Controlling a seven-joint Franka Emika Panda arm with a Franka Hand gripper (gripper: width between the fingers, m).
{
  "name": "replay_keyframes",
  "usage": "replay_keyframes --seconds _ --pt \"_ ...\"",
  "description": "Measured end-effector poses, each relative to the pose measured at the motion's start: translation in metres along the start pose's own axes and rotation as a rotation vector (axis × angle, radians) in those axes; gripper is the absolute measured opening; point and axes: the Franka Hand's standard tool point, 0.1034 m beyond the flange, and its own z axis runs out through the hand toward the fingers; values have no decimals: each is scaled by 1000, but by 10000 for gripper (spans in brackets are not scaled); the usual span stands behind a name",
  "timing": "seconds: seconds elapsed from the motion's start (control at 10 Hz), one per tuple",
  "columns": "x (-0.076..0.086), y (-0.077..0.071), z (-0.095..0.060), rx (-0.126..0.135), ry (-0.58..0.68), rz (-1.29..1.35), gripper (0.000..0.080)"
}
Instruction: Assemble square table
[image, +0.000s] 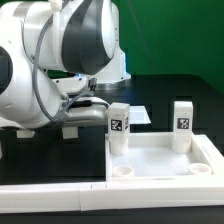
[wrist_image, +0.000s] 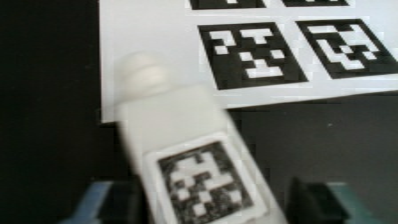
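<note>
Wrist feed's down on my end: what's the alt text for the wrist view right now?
A white table leg bearing a black-and-white tag lies on the dark table inside the open pincer, with a gap showing beside it on one side. Its rounded end points toward the marker board and its printed tags.

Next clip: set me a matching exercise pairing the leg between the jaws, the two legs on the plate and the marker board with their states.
Things: 1 loose leg; 2 legs on the plate; 3 marker board.
States: A standing upright; B flat, printed with tags; C lying down.
Pairs: 1-C; 2-A; 3-B.
</note>
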Motion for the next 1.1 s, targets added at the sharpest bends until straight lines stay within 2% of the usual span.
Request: replay_keyframes --seconds 0.1,0.2,0.3,0.4,0.6,0.7,0.8,1.1 --pt "0 0 0 0 -1 0 284" --pt "0 0 0 0 -1 0 284" --pt "-5 -2 -9 4 -10 -4 284" --pt "-11 -3 -30 5 12 -20 284" --pt "-35 -15 -68 8 49 -73 284" --pt "-43 -23 -93 -5 126 -89 284" --pt "-47 -33 -111 -29 237 -111 284" --pt "-42 -35 -116 -40 459 -115 284"
